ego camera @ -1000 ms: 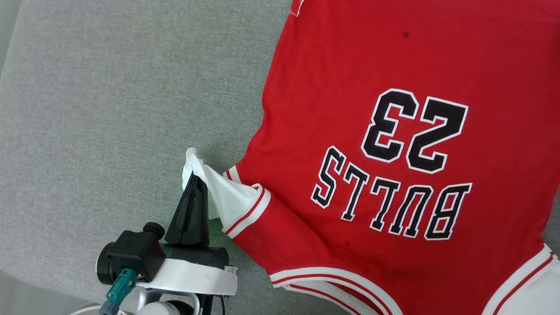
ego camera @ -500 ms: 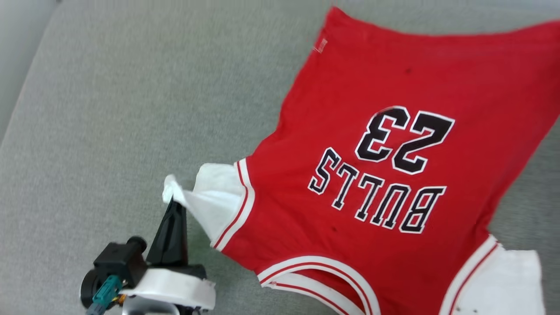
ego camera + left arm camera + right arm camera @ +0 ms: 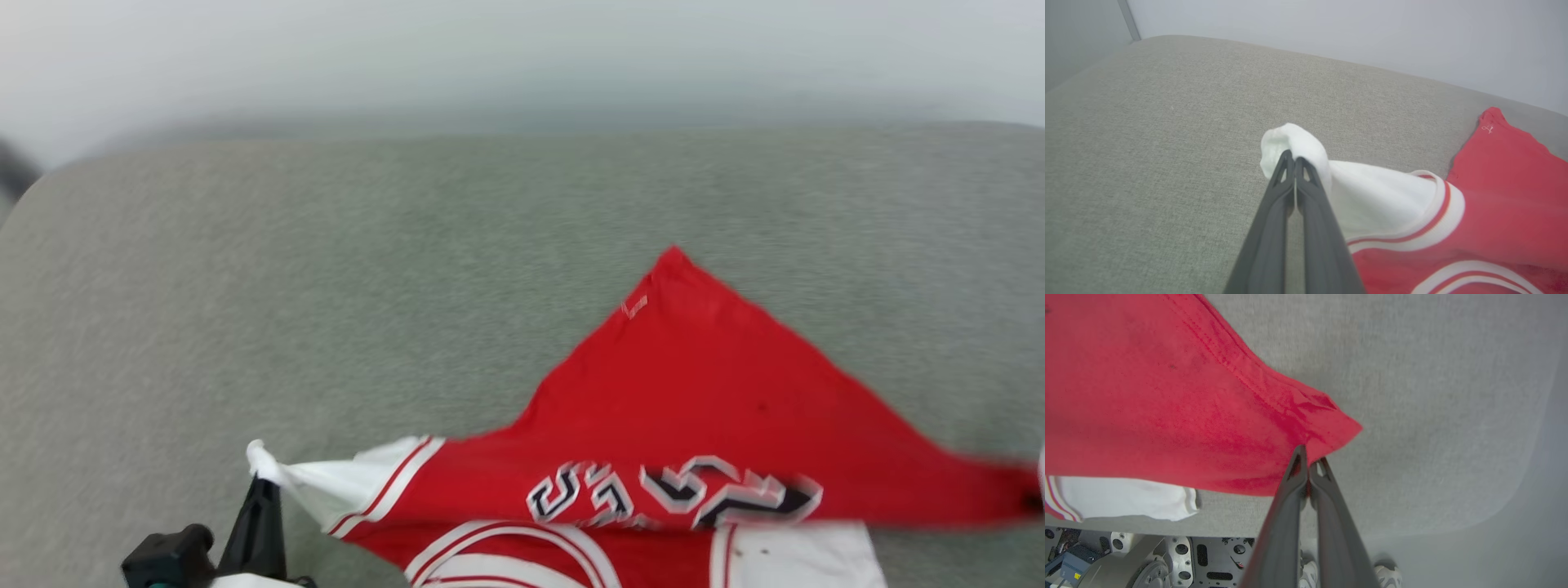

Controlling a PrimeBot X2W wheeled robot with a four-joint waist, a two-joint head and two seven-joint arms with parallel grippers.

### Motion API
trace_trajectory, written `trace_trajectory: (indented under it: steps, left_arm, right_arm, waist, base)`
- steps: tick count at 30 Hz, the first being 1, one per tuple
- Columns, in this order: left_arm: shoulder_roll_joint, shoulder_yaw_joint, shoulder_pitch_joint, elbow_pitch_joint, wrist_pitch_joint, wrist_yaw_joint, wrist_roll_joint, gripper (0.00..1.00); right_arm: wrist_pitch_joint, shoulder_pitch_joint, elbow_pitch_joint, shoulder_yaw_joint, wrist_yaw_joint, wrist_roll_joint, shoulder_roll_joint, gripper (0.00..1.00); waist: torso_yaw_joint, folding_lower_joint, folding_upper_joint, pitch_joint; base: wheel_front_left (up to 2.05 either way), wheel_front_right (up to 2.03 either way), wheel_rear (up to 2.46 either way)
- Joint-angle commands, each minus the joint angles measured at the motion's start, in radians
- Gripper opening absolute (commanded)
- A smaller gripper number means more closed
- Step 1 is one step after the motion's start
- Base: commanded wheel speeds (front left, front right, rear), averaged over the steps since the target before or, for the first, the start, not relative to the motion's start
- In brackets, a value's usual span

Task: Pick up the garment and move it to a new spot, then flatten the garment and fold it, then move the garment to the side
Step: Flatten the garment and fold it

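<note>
Left gripper point(image 3: 1294, 160): jaws pressed together on the bunched tip of the left sleeve point(image 3: 1372, 196) — white cloth curled over the fingertips.
Right gripper point(image 3: 1310, 454): jaws closed tight on a red hem corner, cloth puckered at the pinch.
Garment point(image 3: 694, 392): gripped at both ends and pulled taut between them, low over the cushion; red body, with one free hem corner pointing toward the far side in the head view.
Trim point(image 3: 1437, 216): red-and-white stripes where the held sleeve meets the red body.
Print point(image 3: 678, 490): black-and-white figures, too blurred to read, just above the lower fold in the head view.
Other sleeve point(image 3: 1126, 496): white, loose, lying below the red cloth near the cushion's near edge.
Cushion point(image 3: 326, 286): grey woven fabric under the garment — broad, bare to the left.
Wall point(image 3: 1331, 24): pale, plain, behind the cushion.
Robot base point(image 3: 1147, 559): grey metal with holes, below the cushion edge in the right wrist view.
</note>
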Motion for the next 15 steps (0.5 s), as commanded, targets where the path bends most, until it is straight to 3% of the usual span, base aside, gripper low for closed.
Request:
trace_trajectory:
  steps: [1, 7, 8, 9, 10, 15]
  left_arm:
    - [0.009, 0.014, 0.016, 0.004, -0.004, 0.004, -0.009, 0.0]
    - [0.015, 0.039, 0.039, 0.026, -0.007, 0.007, -0.034, 0.0]
    - [0.015, 0.041, 0.042, 0.029, -0.007, 0.007, -0.038, 0.0]
    - [0.016, 0.042, 0.043, 0.032, -0.006, 0.007, -0.041, 0.0]
    - [0.016, 0.045, 0.043, 0.034, -0.007, 0.006, -0.041, 0.0]
    - [0.019, 0.046, 0.048, 0.032, -0.001, 0.008, -0.047, 0.0]
  right_arm:
    - [0.007, 0.087, -0.021, -0.025, -0.001, 0.01, 0.026, 0.0]
    - [-0.02, 0.356, -0.061, -0.1, -0.001, 0.029, 0.158, 0.0]
    - [-0.029, 0.381, -0.065, -0.108, -0.001, 0.034, 0.182, 0.04]
    - [-0.045, 0.398, -0.073, -0.113, -0.001, 0.037, 0.203, 0.48]
    - [-0.069, 0.409, -0.084, -0.122, -0.001, 0.042, 0.221, 1.0]
    - [-0.207, 0.401, -0.128, -0.176, -0.001, 0.038, 0.275, 1.0]
  waist:
    - [-0.072, 0.0003, 0.0, -0.048]
    - [-0.118, 0.0003, 0.0, -0.037]
    - [-0.124, 0.0003, 0.0, -0.037]
    - [-0.129, 0.0003, 0.0, -0.037]
    - [-0.134, 0.0003, 0.0, -0.036]
    - [-0.149, 0.0003, 0.0, -0.034]
  base:
    - [0.0, 0.0, 0.0]
    - [0.0, 0.0, 0.0]
    - [0.0, 0.0, 0.0]
    - [0.0, 0.0, 0.0]
    - [0.0, 0.0, 0.0]
    - [0.0, 0.0, 0.0]
